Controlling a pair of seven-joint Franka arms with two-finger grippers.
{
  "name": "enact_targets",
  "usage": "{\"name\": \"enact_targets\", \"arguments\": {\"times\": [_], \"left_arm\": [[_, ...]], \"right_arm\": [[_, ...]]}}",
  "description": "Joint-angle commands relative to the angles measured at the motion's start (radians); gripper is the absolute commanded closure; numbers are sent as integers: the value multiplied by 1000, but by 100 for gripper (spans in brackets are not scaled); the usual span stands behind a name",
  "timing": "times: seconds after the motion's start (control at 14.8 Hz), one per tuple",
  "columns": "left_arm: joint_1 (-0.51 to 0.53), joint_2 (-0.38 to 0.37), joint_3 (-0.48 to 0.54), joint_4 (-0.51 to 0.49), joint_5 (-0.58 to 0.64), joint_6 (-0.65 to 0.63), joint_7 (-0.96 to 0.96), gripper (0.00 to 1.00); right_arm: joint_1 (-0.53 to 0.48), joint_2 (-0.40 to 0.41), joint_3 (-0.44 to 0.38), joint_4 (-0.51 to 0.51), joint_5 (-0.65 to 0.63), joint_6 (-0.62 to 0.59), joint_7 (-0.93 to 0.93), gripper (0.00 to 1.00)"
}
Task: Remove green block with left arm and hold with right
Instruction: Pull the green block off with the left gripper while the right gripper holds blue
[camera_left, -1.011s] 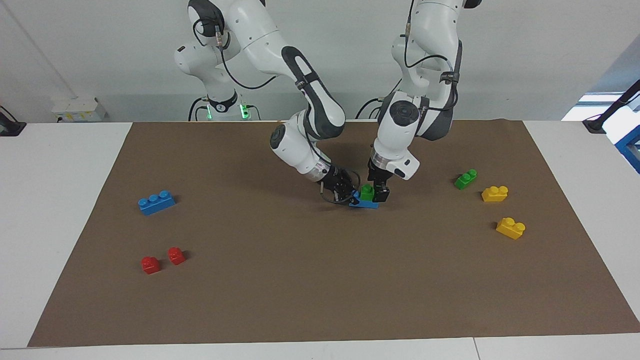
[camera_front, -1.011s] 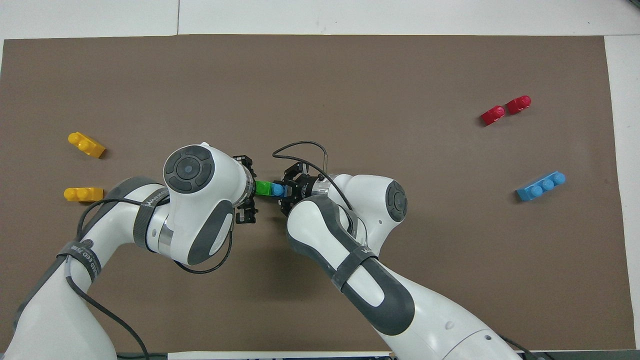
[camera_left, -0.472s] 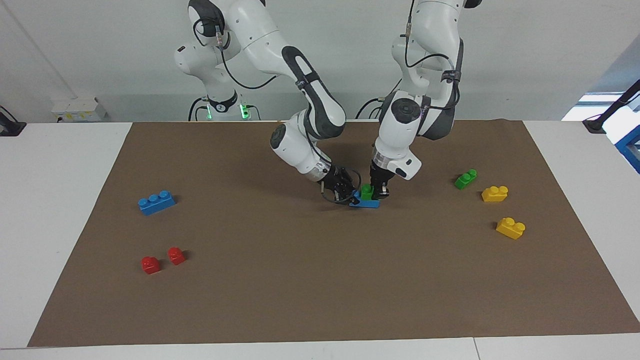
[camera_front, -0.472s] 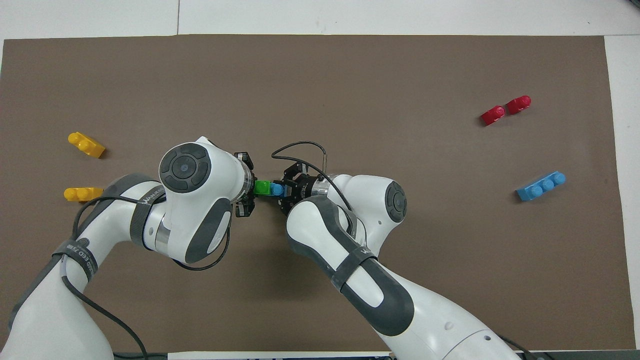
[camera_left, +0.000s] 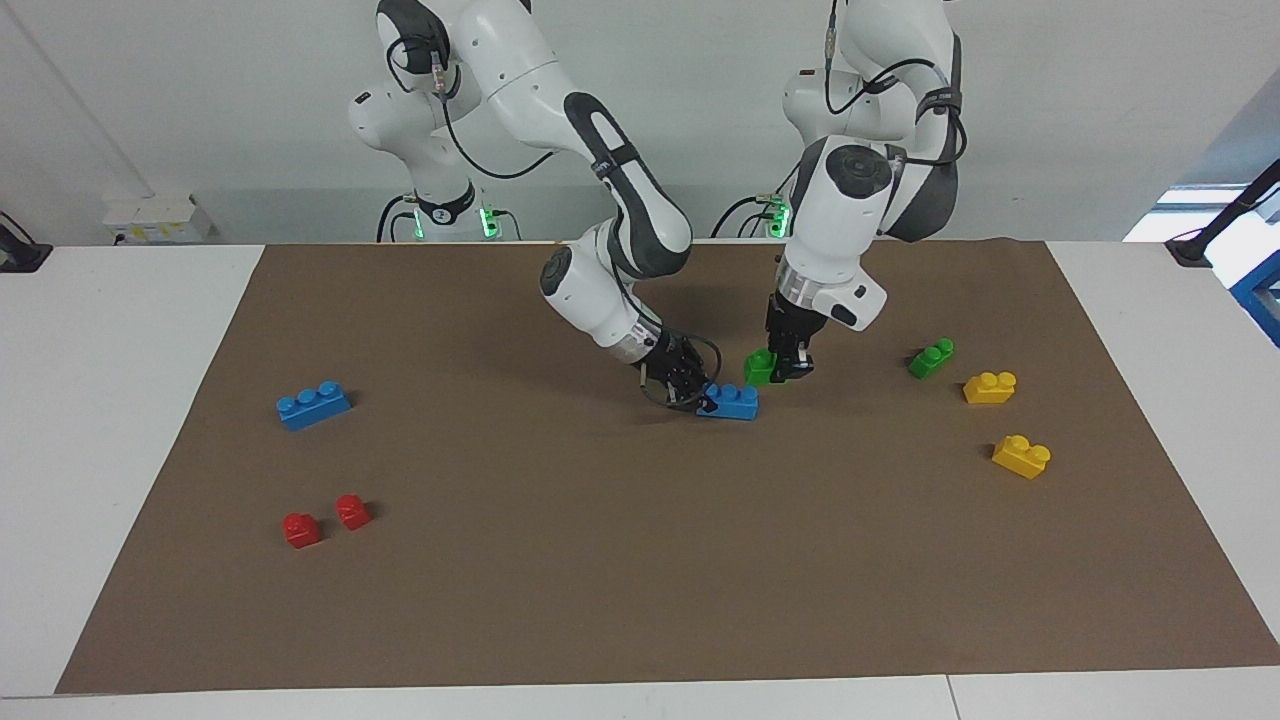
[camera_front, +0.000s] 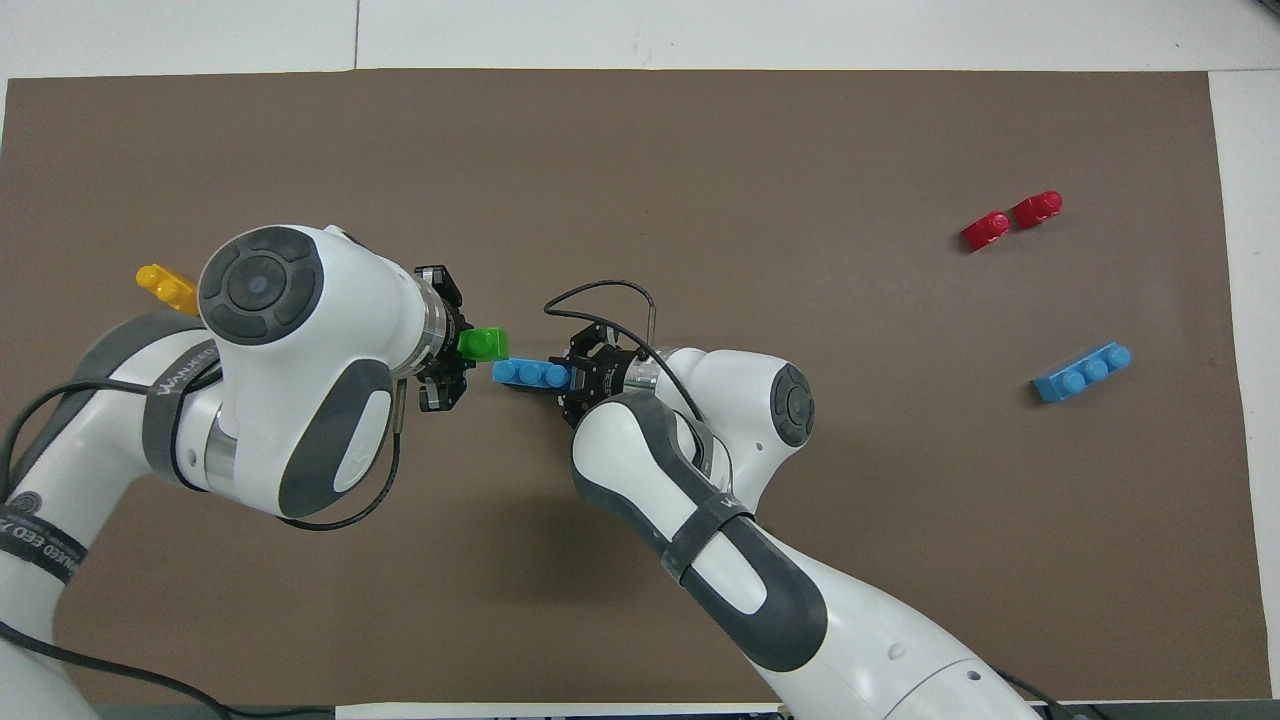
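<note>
The green block (camera_left: 760, 367) is off the blue three-stud brick (camera_left: 733, 401) and hangs well above the brown mat (camera_left: 560, 560). My left gripper (camera_left: 778, 368) is shut on the green block at its end toward the left arm's side. In the overhead view the green block (camera_front: 484, 344) sticks out of the left gripper (camera_front: 466, 346), apart from the blue brick (camera_front: 530, 373). My right gripper (camera_left: 700, 394) is low at the mat and shut on one end of the blue brick; it also shows in the overhead view (camera_front: 570, 374).
A slimmer, darker green brick (camera_left: 931, 357) and two yellow bricks (camera_left: 989, 387) (camera_left: 1021, 456) lie toward the left arm's end. A second blue brick (camera_left: 313, 404) and two red blocks (camera_left: 300, 529) (camera_left: 352, 511) lie toward the right arm's end.
My left gripper has pulled the green block off the blue brick and moved up and toward the left arm's end. My right gripper has kept the blue brick down on the mat.
</note>
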Motion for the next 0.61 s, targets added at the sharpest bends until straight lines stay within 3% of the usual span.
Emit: {"name": "enact_targets", "arguments": {"times": [0.0,0.54], "left_arm": [[56,-18,0,-1,8,-37,108,100],[310,-21,0,-44,-2,-14,616,100]], "right_arm": [[11,20,-2,0,28,24,-25,100],[2,20,-2,4,18,32,-25,100]]}}
